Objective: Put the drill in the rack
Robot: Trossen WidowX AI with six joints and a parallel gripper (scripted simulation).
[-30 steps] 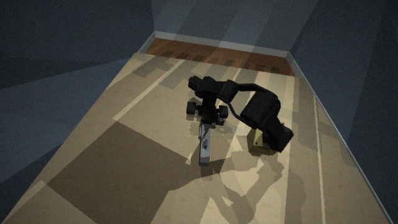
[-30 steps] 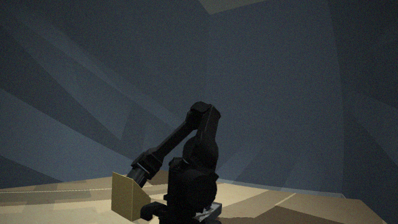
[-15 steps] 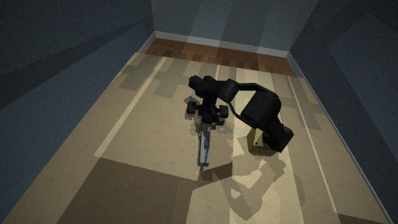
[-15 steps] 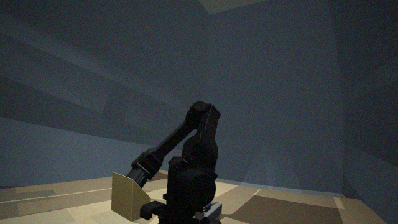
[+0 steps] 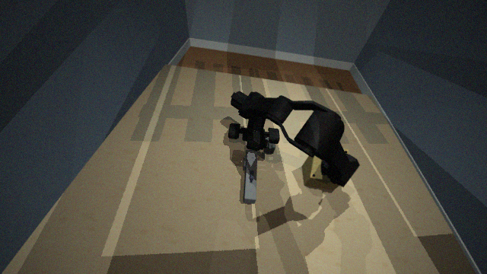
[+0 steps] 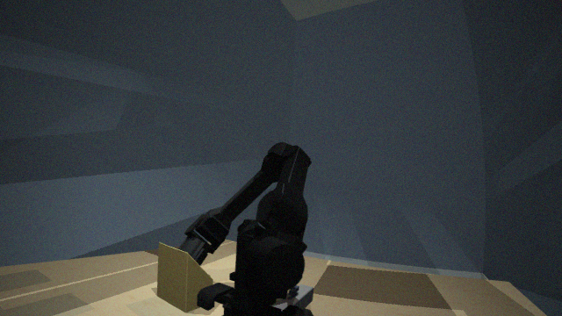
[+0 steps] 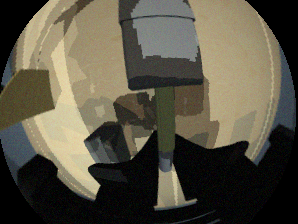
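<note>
A long grey block (image 5: 249, 190) (image 7: 160, 43) lies on the tan floor in front of the arm. A thin olive-green drill (image 7: 165, 119) sticks out of its near end toward the wrist camera. My gripper (image 7: 160, 132) (image 5: 253, 149) is at that end of the block, shut on the drill's free end. A small dark mark (image 5: 251, 176) sits on top of the block; I cannot tell if it is the key. An olive-yellow box (image 5: 313, 170) (image 6: 177, 276) (image 7: 25, 98) stands beside the arm's base, apart from the block. In the exterior view the arm's base is hidden behind this box.
The black arm (image 5: 319, 133) (image 6: 272, 228) reaches over the floor from its base at the right. Blue-grey walls (image 5: 76, 95) enclose the floor on three sides. A brown strip (image 5: 266, 70) runs along the far wall.
</note>
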